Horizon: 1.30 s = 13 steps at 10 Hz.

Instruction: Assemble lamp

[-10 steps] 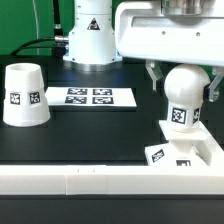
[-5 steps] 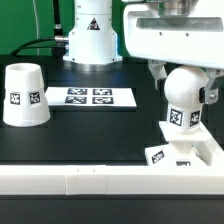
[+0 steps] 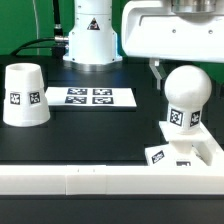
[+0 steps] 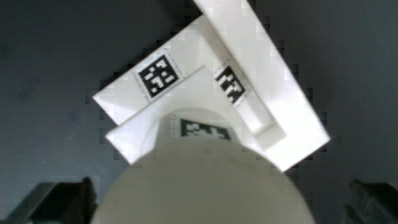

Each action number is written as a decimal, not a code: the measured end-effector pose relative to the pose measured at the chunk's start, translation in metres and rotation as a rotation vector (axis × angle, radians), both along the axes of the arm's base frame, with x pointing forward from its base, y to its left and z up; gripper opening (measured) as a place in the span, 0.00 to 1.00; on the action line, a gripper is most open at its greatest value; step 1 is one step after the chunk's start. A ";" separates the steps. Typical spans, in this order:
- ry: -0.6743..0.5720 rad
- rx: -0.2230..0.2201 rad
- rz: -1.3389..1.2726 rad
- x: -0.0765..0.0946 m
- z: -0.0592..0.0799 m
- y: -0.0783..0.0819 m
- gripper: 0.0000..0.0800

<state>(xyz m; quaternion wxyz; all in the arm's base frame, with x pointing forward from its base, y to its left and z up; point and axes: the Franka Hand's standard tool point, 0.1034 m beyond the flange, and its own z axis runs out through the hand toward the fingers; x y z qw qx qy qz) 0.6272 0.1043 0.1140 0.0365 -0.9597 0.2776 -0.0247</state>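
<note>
Black tabletop (image 3: 95, 135), matte. The marker board (image 3: 88, 96) lies flat toward the rear, showing four square tags. A long white rail (image 3: 90, 181) runs across the front from the exterior view's left to its right. A green backdrop (image 3: 22, 20) stands behind, crossed by a dark line, possibly a cable (image 3: 38, 43).

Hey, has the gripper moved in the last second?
Yes. The gripper has opened wider. Its fingers flanked the head of the bulb before, and now they sit farther apart. The base has not shifted.

Black table (image 3: 95, 137), shade (image 3: 24, 95), marker board (image 3: 88, 97), base (image 3: 197, 150), rail (image 3: 85, 181)
</note>
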 end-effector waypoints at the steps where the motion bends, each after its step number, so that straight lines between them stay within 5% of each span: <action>1: -0.003 -0.005 0.072 0.000 0.000 -0.001 0.87; 13: -0.046 -0.115 1.209 0.004 0.000 -0.017 0.87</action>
